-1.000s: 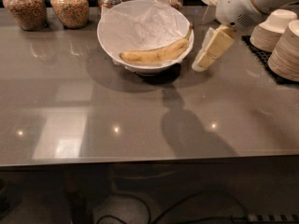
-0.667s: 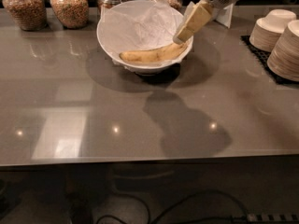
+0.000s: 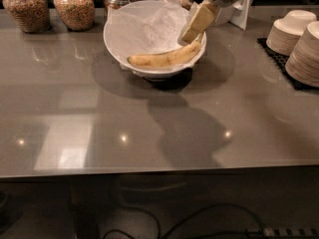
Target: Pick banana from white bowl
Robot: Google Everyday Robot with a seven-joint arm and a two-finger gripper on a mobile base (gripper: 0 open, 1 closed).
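Note:
The banana is long, curved and yellow with brown speckles. It lies along the near inside wall of the white bowl, which is lined with crinkled white paper and stands on a dark base at the back of the grey counter. My gripper reaches down from the upper right, over the bowl's right rim. Its pale yellow fingers point down and left, with their tips just above the banana's right end.
Several glass jars of grain stand along the back edge behind the bowl. Stacks of beige bowls and plates sit on a black mat at the right. A white stand is behind the gripper.
My gripper has moved left from beside the bowl's right side to over its right rim, and has risen slightly. The banana has not moved.

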